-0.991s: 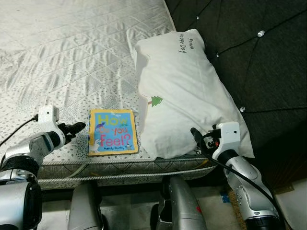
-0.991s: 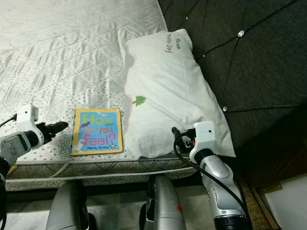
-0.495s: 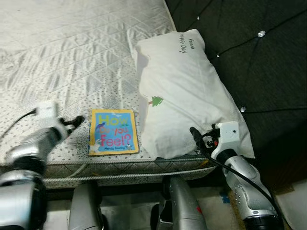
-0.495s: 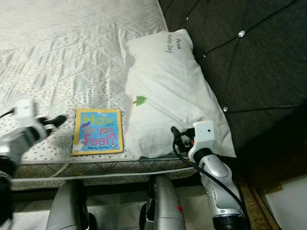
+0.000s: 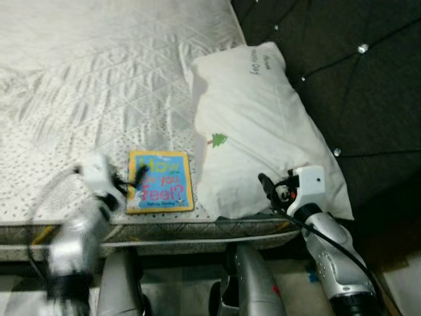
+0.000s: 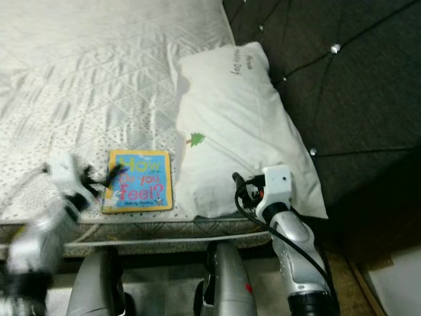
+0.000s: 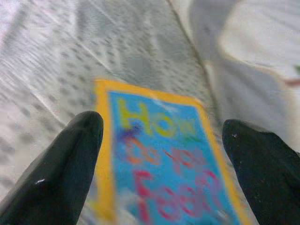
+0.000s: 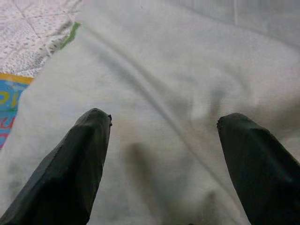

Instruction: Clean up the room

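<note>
Since a second ago the left gripper [image 5: 135, 179] has swung in over the book's [image 5: 161, 189] near-left edge, fingers spread. The book lies flat near the mattress [image 5: 85, 99] edge, long axis running away from the robot, beside the pillow [image 5: 263, 131]. The right gripper [image 5: 268, 187], open, hovers at the pillow's corner.

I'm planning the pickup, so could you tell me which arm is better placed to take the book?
Left: the left gripper is open right over the book, while the right gripper faces the pillow.
</note>
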Motion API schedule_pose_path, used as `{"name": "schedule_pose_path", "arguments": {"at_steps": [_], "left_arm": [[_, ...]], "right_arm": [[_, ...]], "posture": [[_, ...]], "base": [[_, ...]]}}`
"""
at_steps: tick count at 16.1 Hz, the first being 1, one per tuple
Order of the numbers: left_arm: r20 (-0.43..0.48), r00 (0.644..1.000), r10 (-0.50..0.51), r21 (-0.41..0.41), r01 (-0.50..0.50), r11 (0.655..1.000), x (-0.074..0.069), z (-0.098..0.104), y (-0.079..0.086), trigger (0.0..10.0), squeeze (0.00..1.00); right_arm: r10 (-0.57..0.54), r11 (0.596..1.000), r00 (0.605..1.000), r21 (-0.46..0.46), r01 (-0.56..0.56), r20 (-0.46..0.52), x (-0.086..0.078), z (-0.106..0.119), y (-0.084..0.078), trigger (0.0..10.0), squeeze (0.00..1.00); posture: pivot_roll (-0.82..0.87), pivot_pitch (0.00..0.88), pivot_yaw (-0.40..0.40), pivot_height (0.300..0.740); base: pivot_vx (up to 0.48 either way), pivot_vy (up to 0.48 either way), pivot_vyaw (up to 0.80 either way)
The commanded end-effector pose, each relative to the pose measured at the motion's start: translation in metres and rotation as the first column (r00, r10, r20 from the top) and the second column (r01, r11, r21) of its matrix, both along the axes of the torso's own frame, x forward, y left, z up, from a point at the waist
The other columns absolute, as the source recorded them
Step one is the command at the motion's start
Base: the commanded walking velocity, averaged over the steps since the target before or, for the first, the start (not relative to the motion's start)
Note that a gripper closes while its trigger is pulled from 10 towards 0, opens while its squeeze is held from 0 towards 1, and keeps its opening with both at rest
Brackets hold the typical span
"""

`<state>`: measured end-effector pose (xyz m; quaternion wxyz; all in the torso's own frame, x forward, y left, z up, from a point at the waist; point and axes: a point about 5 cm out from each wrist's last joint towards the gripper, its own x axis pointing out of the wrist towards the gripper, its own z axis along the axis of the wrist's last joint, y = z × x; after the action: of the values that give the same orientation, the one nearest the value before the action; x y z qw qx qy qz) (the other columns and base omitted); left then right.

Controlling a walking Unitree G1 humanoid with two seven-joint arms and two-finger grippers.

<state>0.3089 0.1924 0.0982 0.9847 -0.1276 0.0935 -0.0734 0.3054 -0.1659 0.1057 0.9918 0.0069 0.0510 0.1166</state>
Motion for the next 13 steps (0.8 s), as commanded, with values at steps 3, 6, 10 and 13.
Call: {"name": "schedule_pose_path", "arguments": {"at_steps": [3,6,10,13], "left_arm": [[-0.025,1.0,0.012,0.017,-0.011,1.0,-0.033,-0.006,-0.023,10.0,1.0],[-0.072,0.997,0.016,0.022,-0.014,1.0,-0.044,-0.008,-0.036,10.0,0.0],[-0.153,0.985,0.08,-0.001,-0.081,0.997,-0.048,-0.017,-0.033,10.0,0.0],[-0.231,0.967,0.103,-0.044,-0.116,0.992,-0.052,-0.024,-0.031,10.0,0.0]], "right_arm": [[-0.01,1.0,1.0,0.011,0.011,-0.003,0.001,-0.002,-0.002,10.0,0.0],[-0.003,1.0,1.0,0.015,0.003,0.001,0.004,-0.002,0.002,10.0,0.0],[0.053,0.996,0.998,0.069,-0.055,0.022,-0.001,0.014,0.007,10.0,0.0],[0.126,0.992,0.992,0.002,-0.126,0.025,-0.013,0.015,0.006,10.0,0.0]], "posture": [[-0.02,0.138,-0.136,0.567],[-0.01,0.14,-0.134,0.567],[-0.01,0.144,-0.124,0.567],[-0.02,0.15,-0.123,0.567]], "base": [[0.0,0.0,0.0],[0.0,0.0,0.0],[0.0,0.0,0.0],[0.0,0.0,0.0]]}}
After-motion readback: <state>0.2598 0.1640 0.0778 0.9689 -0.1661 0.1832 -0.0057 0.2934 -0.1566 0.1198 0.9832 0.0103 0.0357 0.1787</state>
